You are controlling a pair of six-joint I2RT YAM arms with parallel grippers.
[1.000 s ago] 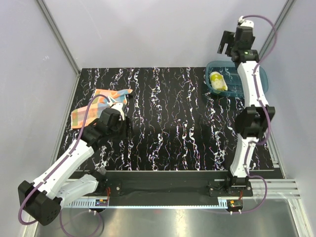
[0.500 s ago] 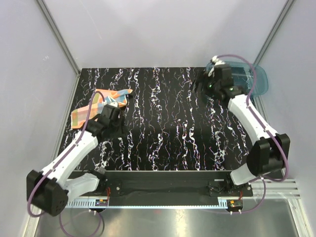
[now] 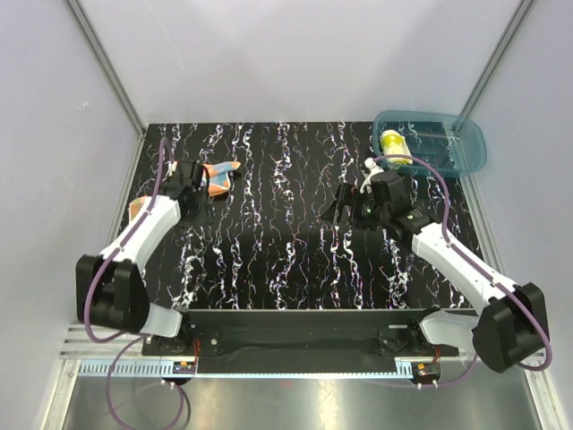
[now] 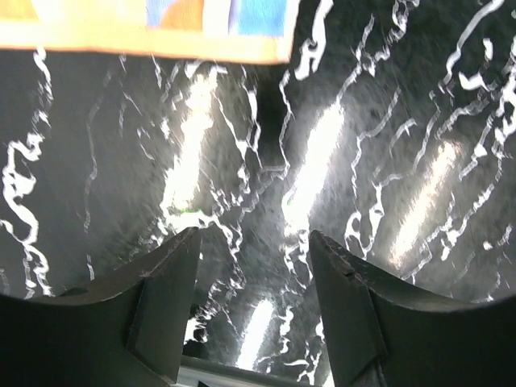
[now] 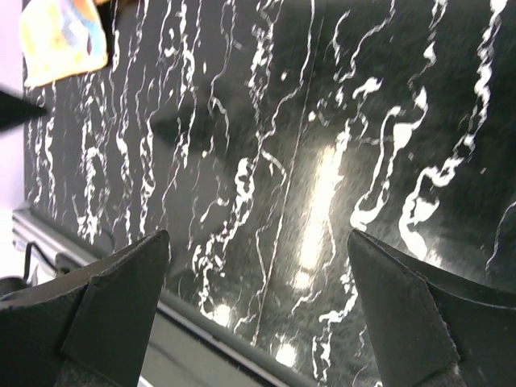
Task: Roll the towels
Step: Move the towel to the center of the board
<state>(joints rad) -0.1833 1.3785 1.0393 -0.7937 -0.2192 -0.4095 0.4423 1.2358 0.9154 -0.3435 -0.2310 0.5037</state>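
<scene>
Left gripper point(image 4: 254, 242) is held open over the table point(image 4: 403, 145), with the orange towel point(image 4: 161, 28) just ahead of its fingers, its hem set across them. This arm is much the nearer and has been reached farther out. Right gripper point(image 5: 258, 242), also open, has been swung to mid-table from the teal bin point(image 3: 461, 166), where the yellow towel point(image 3: 395, 146) lies bundled.

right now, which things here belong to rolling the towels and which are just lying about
Part of the job:
- orange towel, far left
- yellow towel, lying in the teal bin
- teal bin

Just lying about:
- black marbled table
</scene>
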